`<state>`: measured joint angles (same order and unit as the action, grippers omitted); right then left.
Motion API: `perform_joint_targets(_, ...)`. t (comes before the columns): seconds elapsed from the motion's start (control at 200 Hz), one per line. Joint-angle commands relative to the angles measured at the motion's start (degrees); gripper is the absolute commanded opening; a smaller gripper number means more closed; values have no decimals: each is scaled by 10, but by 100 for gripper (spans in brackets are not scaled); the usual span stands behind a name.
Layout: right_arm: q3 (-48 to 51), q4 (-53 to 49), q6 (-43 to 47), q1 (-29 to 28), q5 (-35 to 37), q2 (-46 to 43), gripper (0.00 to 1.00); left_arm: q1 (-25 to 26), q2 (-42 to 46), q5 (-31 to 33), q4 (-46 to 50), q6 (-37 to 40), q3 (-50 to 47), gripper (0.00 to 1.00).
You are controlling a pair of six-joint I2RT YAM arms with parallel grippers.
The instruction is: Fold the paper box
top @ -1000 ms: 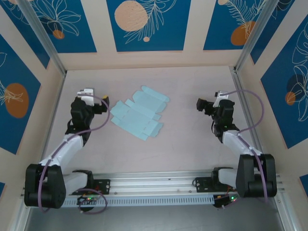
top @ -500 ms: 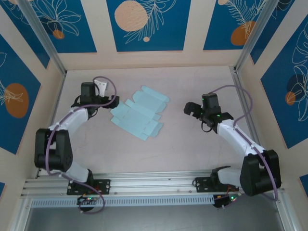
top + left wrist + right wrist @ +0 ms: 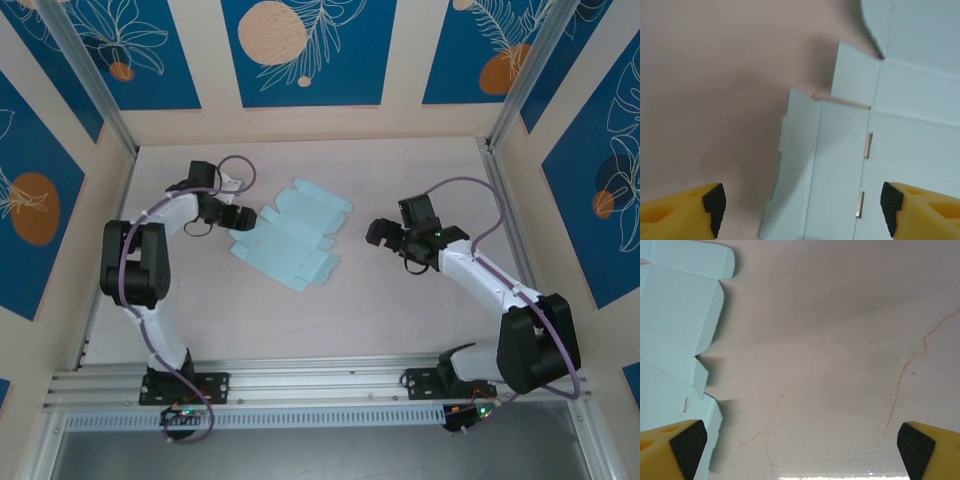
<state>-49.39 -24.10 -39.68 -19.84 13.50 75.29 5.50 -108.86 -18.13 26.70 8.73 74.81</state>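
The paper box (image 3: 290,235) is a flat pale-blue blank with tabbed flaps, lying mid-table. My left gripper (image 3: 243,216) sits at its left edge, open. In the left wrist view the blank's left flap (image 3: 840,165) lies between and beneath the black pads (image 3: 715,207), which stand wide apart and touch nothing; the gripper (image 3: 802,210) hovers over that edge. My right gripper (image 3: 378,232) is open, a short way right of the blank. In the right wrist view the paper box (image 3: 675,315) fills the left side and the gripper (image 3: 800,445) is over bare table.
The table (image 3: 400,300) is pale pink with thin crack-like lines (image 3: 785,400). Walls with blue panels close in the back and both sides. A metal rail (image 3: 320,385) runs along the near edge by the arm bases.
Both arms swung inward toward the blank. The left gripper reached its left edge and its jaws narrowed slightly. The right gripper moved left, closer to the blank's right side.
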Motion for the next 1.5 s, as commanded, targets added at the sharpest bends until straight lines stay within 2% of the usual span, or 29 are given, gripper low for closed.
perform_joint_targets(0.0, 0, -10, -17, -4, -24, 12, 100, 4, -21, 1, 61, -2, 19, 82)
perform_joint_targets(0.085, -5, -10, -14, -4, -27, 17, 100, 5, -32, -5, 60, -9, 24, 78)
perform_joint_targets(0.15, -6, -8, -12, -4, -28, 17, 100, 10, -34, -34, 50, -12, 23, 67)
perform_joint_targets(0.255, -10, -2, -2, -2, -31, 14, 100, 26, -33, -59, 32, -7, 21, 36)
perform_joint_targets(0.39, -22, 29, 65, -3, -83, 9, 100, 55, -14, -41, 18, 36, 27, 0)
perform_joint_targets(0.505, -49, 53, 148, -10, -152, 10, 100, 75, 21, -43, 4, 98, 38, 0)
perform_joint_targets(0.71, -171, 34, 268, -13, -298, 32, 100, 121, 116, -86, -27, 300, 27, 0)
perform_joint_targets(0.83, -245, 28, 303, -3, -359, 68, 100, 124, 144, -144, -13, 369, 53, 0)
perform_joint_targets(0.955, -327, 28, 332, 4, -408, 116, 100, 124, 130, -208, 54, 425, 121, 0)
perform_joint_targets(1.065, -400, 7, 371, -1, -459, 156, 85, 124, 98, -256, 133, 459, 200, 0)
perform_joint_targets(1.145, -452, -31, 415, -15, -463, 179, 80, 126, 79, -270, 172, 475, 245, 0)
perform_joint_targets(1.355, -534, -91, 504, -44, -411, 206, 71, 130, 33, -290, 289, 529, 350, 0)
perform_joint_targets(1.49, -560, -113, 544, -46, -414, 195, 68, 130, 25, -277, 298, 531, 360, 0)
